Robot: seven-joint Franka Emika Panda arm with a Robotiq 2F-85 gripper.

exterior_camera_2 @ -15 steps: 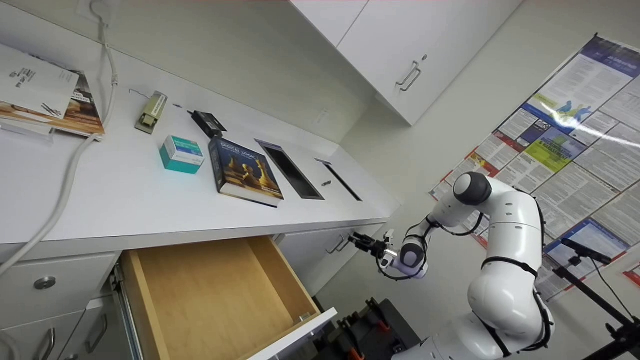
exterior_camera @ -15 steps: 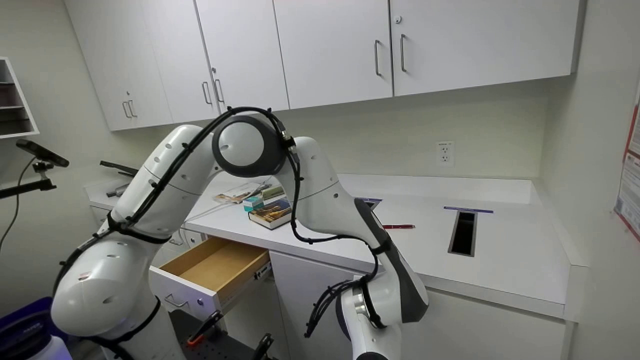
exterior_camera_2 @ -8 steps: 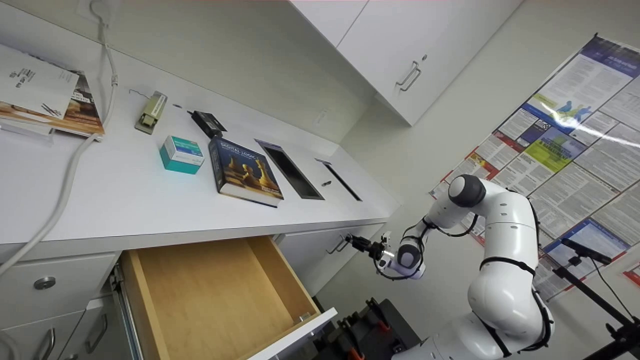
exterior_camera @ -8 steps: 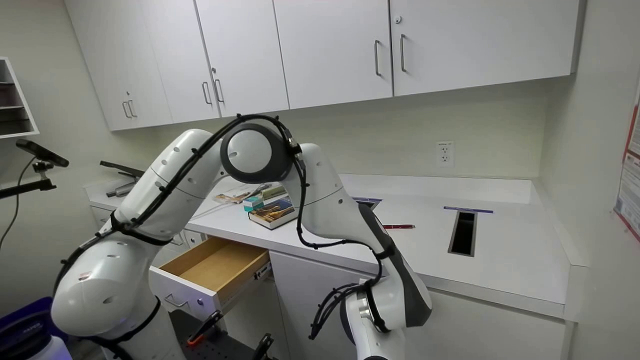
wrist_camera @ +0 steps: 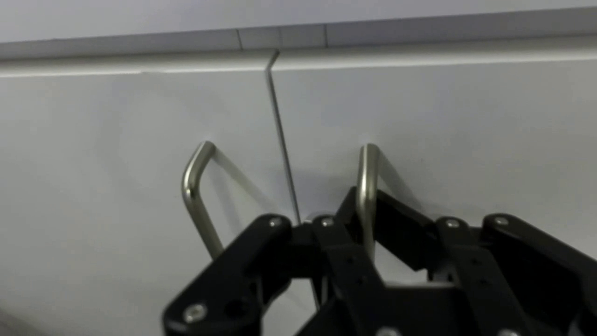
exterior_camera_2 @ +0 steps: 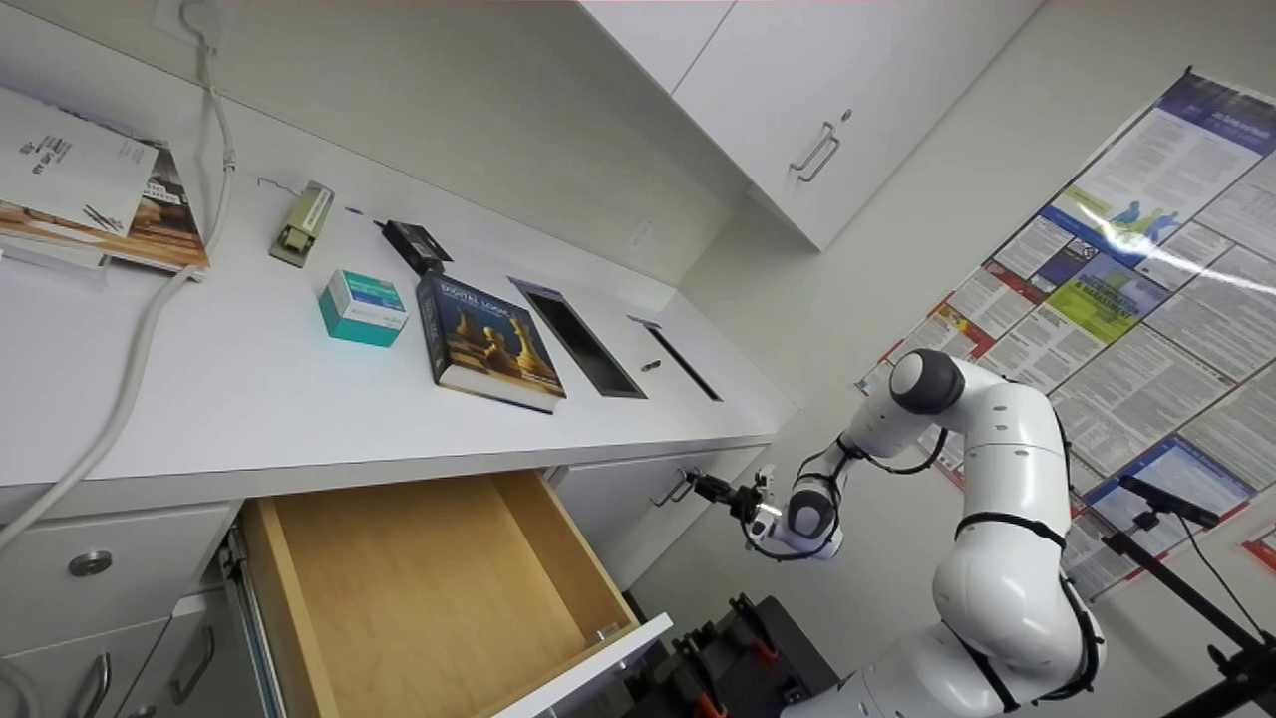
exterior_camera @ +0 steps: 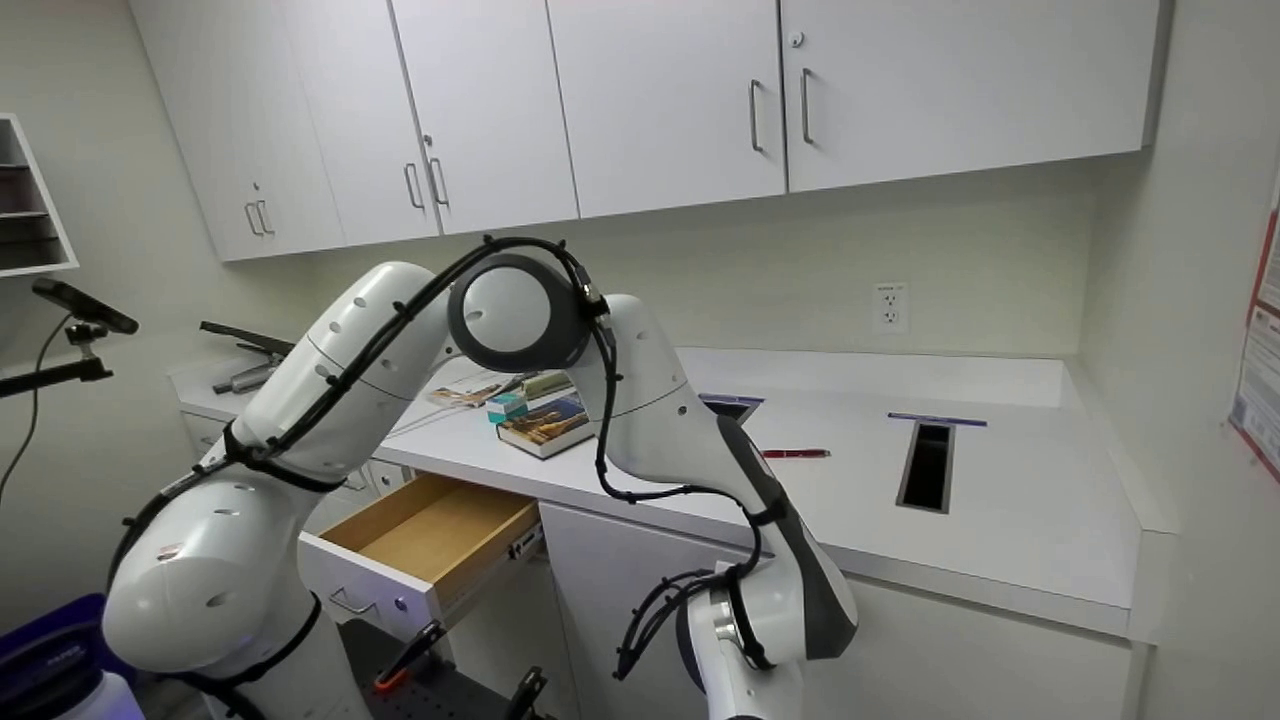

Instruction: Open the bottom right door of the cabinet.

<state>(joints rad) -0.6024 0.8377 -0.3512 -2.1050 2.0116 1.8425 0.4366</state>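
Note:
The bottom right door (wrist_camera: 485, 135) of the white cabinet (exterior_camera_2: 618, 461) lies flush beside its twin, a thin dark seam between them. Its slim silver bar handle (wrist_camera: 367, 170) stands upright in the wrist view. Around that bar, my gripper (wrist_camera: 366, 205) is shut, its black fingertips drawn together at the bar and partly behind it. The handle's lower part is hidden by a finger. In an exterior view the gripper (exterior_camera_2: 698, 481) reaches the pair of handles under the countertop. My gripper is out of sight below the other exterior picture's edge.
The neighbouring door's handle (wrist_camera: 199, 200) stands close to the left of my fingers. A wooden drawer (exterior_camera_2: 449, 588) is pulled out along the same cabinet. A book (exterior_camera_2: 493, 344) lies on the countertop. Black platform parts with clamps (exterior_camera_2: 748, 648) sit low near the arm's base.
The arm has lowered and stretched forward, bringing my gripper right up to the handle. Its jaws have come together around the bar. Door and drawer stay as they were.

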